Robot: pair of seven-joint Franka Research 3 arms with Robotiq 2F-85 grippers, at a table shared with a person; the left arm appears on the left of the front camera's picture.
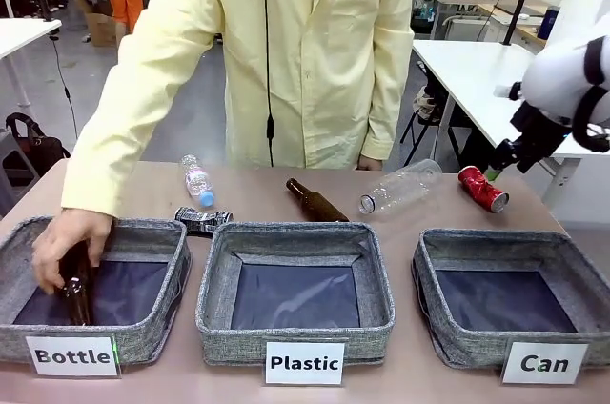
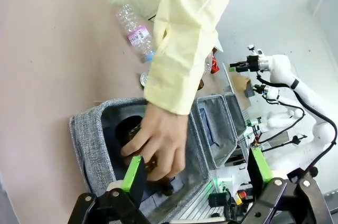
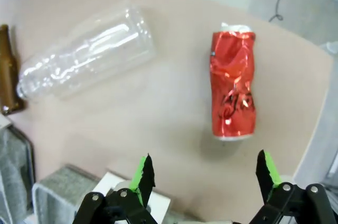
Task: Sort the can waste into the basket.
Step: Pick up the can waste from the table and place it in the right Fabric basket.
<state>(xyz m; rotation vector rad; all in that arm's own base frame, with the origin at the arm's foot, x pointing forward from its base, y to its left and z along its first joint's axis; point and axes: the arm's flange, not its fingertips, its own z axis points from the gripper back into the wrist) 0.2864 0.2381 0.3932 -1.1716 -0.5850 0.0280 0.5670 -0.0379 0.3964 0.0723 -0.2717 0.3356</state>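
Observation:
A crushed red can [image 1: 481, 188] lies at the table's far right, beyond the empty grey "Can" basket [image 1: 431, 294]. A crushed black can [image 1: 202, 221] rests behind the far rim of the "Bottle" basket [image 1: 143, 232]. My right gripper [image 1: 498, 168] hovers just right of the red can. In the right wrist view the right gripper [image 3: 205, 172] stands open, and the red can [image 3: 232, 93] lies a little beyond the gap between its fingers. My left gripper [image 2: 195, 170] is open beside the "Bottle" basket [image 2: 87, 145], with nothing between its fingers.
A person's hand [image 1: 67, 247] holds a brown bottle [image 1: 76, 294] inside the "Bottle" basket. A clear plastic bottle [image 1: 400, 187], a brown bottle [image 1: 316, 201] and a small water bottle [image 1: 197, 180] lie on the table. The "Plastic" basket [image 1: 214, 290] stands in the middle.

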